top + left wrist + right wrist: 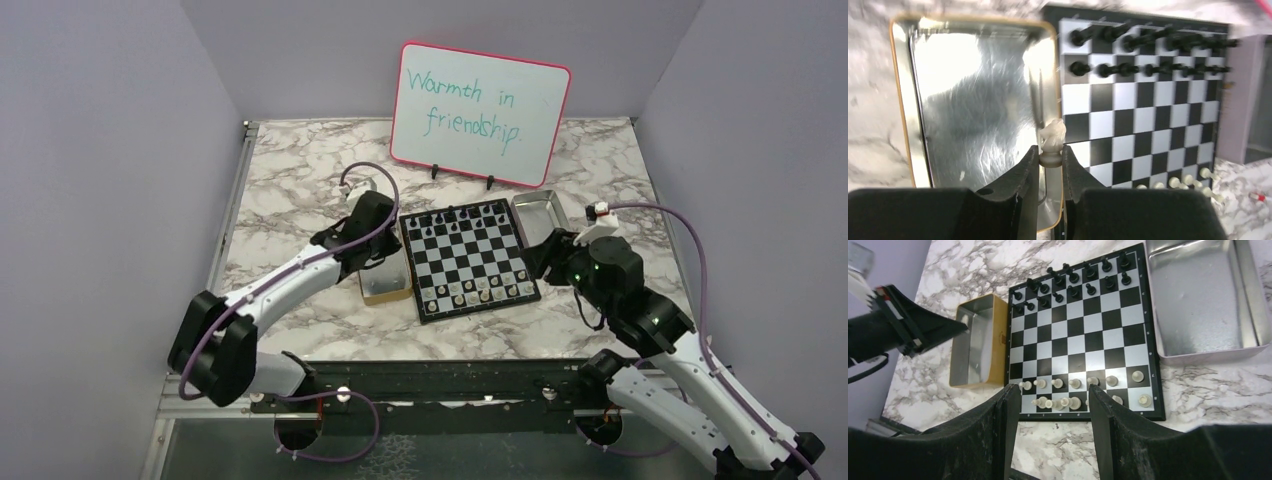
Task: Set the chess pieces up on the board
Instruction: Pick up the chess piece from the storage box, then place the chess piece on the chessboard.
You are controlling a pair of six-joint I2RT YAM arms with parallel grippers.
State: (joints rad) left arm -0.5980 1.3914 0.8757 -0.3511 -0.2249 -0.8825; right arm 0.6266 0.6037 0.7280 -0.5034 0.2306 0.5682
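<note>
**Left wrist view, bottom centre.** The left claw (1050, 161) is clenched on a pale knight (1052, 136), one pad on either side of its round base. The piece is upright, with its head clear above the fingertips. It hangs over the right-hand wall of the tan box (902, 125). No other piece shows on the box's metal floor in this view.

**Handling (judgement).** The knight is likely light, rigid and smooth, so a narrow pinch could let it twist or slip. The low hold on the base collar is the sound one.

**Right wrist view, bottom centre.** The right claw (1053, 407) is released, with nothing between its fingers, and hovers at the lower edge of the board (1083, 347).
- The pale pieces (1075, 384) stand in two rows along the board's lower edge. The lowest row has gaps, and some squares are hidden behind the fingers.
- The black pieces (1074, 277) fill two rows at the board's upper edge.
- At upper right, the silver tray (1193, 305) sits on the counter (948, 270), just beside the board.

**Differences between views.**
- Only the left wrist view shows the grasp itself.
- The right wrist view shows the left claw as a dark wedge at frame left, its load hidden — yet it lays out the vacant squares most clearly.
- The top view places both arms, the left over the box and the right at the board's right edge. The pieces there are too small to identify.
</note>
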